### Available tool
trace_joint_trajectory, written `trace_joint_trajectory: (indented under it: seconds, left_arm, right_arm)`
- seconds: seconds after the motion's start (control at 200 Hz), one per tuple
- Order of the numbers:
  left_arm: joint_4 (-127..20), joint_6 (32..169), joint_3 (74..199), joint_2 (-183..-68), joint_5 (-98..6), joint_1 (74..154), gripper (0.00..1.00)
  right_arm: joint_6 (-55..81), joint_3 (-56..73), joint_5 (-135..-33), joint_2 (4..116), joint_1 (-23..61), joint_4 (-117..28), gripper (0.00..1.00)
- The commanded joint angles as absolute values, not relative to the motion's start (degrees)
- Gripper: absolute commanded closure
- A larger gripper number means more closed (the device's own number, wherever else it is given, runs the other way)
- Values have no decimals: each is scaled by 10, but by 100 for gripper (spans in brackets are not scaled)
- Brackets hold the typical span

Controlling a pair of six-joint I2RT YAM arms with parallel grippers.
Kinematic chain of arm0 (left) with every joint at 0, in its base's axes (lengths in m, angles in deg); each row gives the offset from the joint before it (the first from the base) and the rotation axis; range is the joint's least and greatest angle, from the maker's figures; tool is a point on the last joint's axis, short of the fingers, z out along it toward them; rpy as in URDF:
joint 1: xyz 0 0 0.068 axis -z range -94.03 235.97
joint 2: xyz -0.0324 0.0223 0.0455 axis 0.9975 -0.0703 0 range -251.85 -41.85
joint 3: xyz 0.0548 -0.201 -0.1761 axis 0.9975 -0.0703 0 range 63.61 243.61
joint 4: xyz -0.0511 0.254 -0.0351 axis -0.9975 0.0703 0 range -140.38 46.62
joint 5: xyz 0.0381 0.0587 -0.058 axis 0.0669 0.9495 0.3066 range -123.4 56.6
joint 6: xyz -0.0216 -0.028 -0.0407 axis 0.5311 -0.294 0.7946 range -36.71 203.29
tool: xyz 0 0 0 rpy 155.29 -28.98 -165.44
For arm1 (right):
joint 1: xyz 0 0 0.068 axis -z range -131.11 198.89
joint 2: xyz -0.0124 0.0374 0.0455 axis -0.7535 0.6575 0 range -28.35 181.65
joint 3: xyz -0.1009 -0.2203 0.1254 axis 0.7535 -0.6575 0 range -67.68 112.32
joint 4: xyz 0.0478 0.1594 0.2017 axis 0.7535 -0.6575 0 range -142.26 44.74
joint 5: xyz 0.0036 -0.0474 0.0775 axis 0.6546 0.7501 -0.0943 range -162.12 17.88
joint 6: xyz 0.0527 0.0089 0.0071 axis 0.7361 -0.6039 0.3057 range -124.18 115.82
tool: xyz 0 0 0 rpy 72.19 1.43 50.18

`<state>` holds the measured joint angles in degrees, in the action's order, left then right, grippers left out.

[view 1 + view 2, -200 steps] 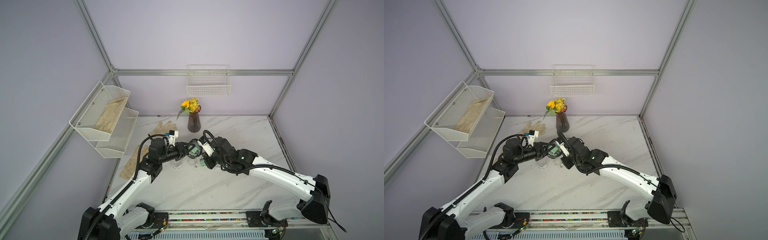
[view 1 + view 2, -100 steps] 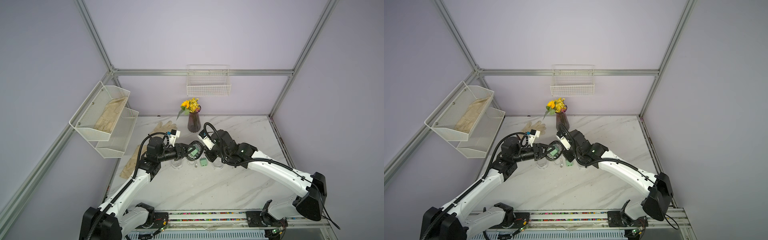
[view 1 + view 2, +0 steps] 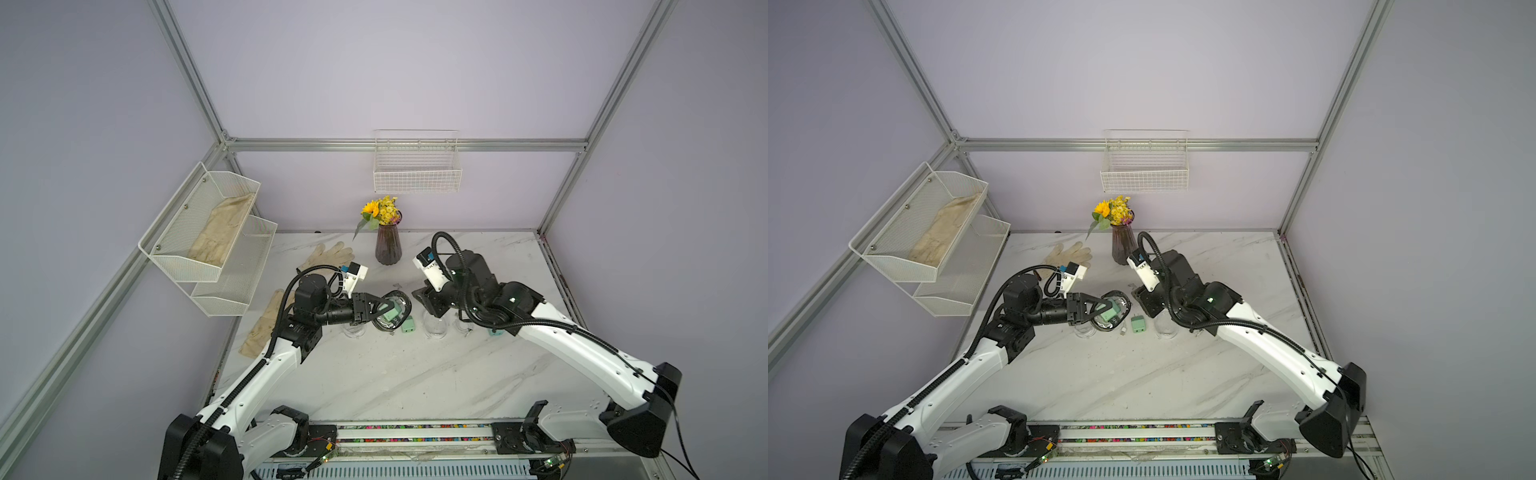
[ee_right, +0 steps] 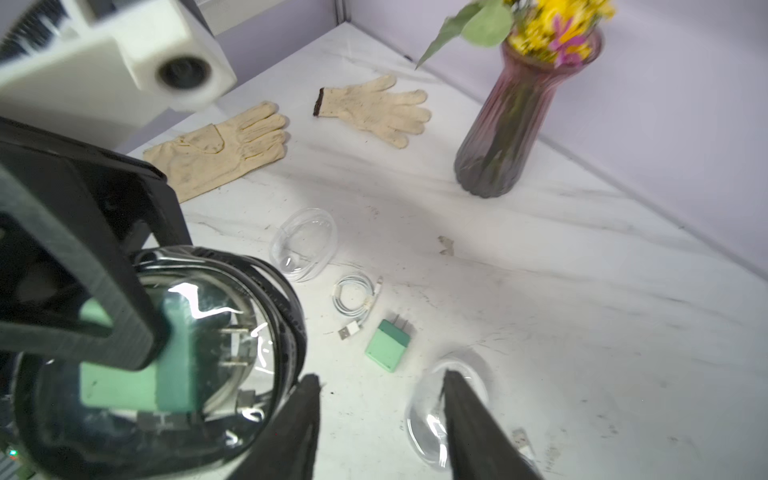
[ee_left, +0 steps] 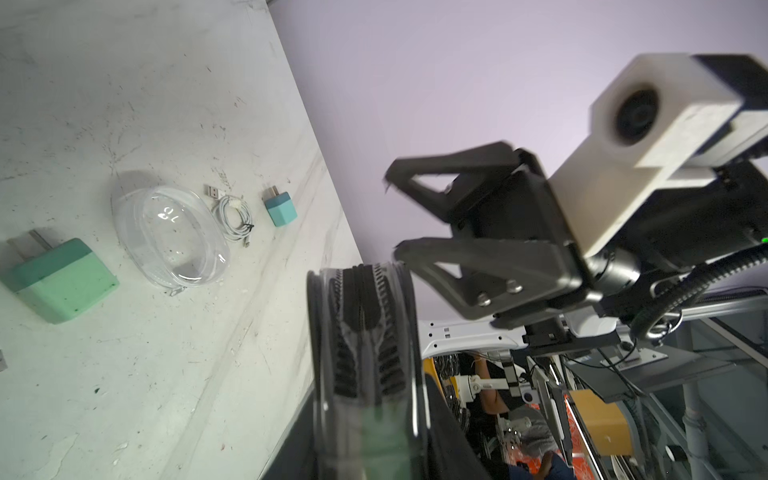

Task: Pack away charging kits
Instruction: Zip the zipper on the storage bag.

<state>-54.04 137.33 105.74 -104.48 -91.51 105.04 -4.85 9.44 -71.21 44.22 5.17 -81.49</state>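
My left gripper (image 3: 383,311) is shut on a clear oval zip case (image 3: 394,309) held above the table; its black zipper rim shows in the left wrist view (image 5: 365,332). A mint green adapter (image 4: 124,365) and cable ends lie inside the case. My right gripper (image 4: 380,380) is open and empty, just right of the case (image 4: 199,332). On the table lie a second mint adapter (image 4: 388,345), a coiled white cable (image 4: 357,297), a teal-blue adapter (image 5: 280,208) and another coiled cable (image 5: 235,216).
Two empty clear cases (image 4: 305,243) (image 4: 432,415) lie on the marble table (image 3: 415,374). Cream gloves (image 4: 220,149) (image 4: 374,108) and a vase of flowers (image 3: 387,249) sit toward the back. Wire baskets hang on the left (image 3: 199,232) and back (image 3: 417,178) walls.
The right gripper has opened and drawn back from the held case, up and to the right. The left arm keeps the case in about the same place.
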Motion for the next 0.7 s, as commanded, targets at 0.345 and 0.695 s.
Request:
trace_joint_trajectory:
  seconds: [0.345, 0.695]
  left_arm:
    - [-550, 1279, 1149, -1069, -988, 1171, 97]
    - [-533, 1262, 1175, -1072, -986, 1189, 97]
  right_arm:
    - [51, -3, -1105, 361, 139, -753, 20]
    - [103, -113, -1225, 314, 154, -691, 24]
